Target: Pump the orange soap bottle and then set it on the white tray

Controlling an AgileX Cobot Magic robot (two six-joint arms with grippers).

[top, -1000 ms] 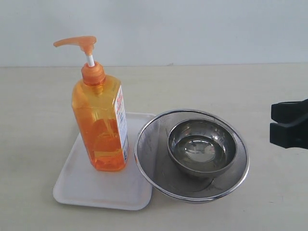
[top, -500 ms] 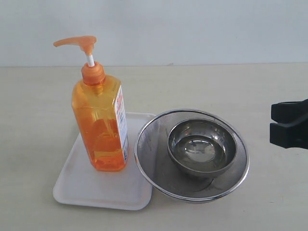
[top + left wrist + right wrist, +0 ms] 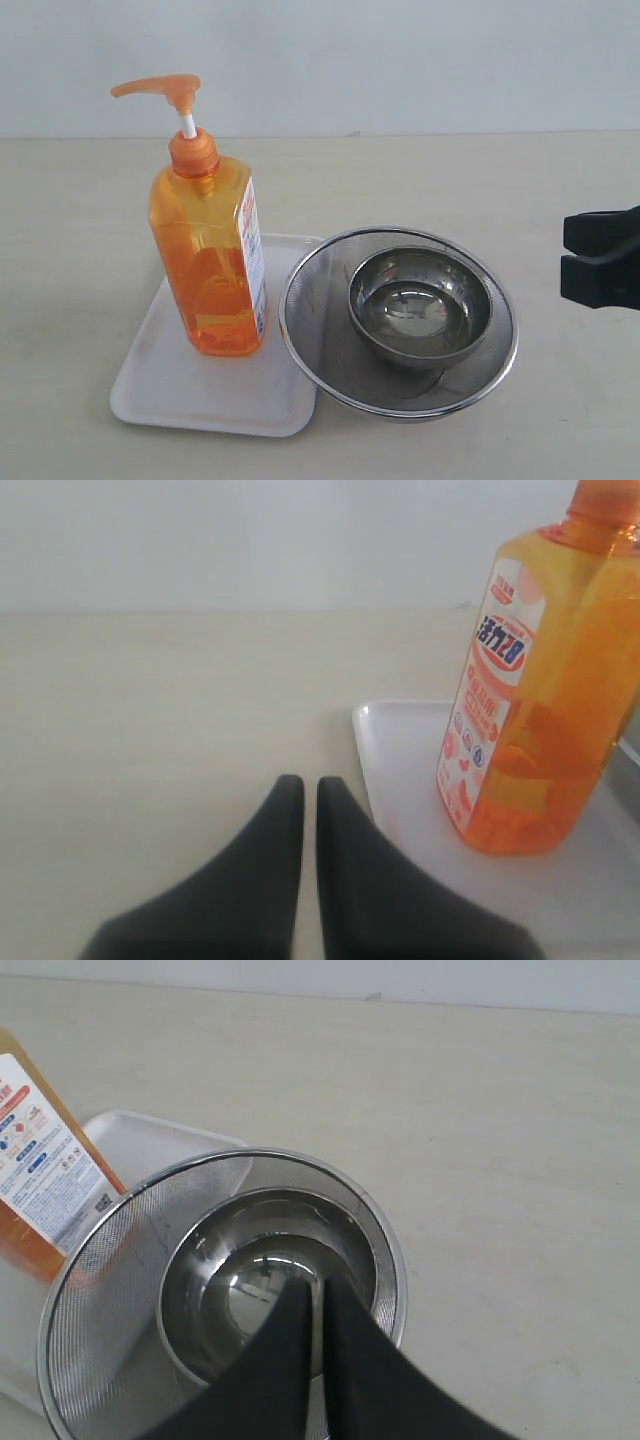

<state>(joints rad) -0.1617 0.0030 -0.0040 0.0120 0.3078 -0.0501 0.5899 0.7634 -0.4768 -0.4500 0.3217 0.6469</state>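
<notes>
The tall orange soap bottle (image 3: 210,270), frame-left on the white tray (image 3: 160,395), could topple if an arm clips it (left fingers (image 3: 283,825) and right fingers (image 3: 345,1335) together, empty).

A pale table (image 3: 500,180) is occupied by a white tray (image 3: 160,385) and a steel mesh strainer (image 3: 315,320), whose rim apparently overlaps the tray's edge.

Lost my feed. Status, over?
Left end effector, right end effector shut, empty. Orange soap bottle upright on white tray. Strainer with bowl beside tray.
</notes>
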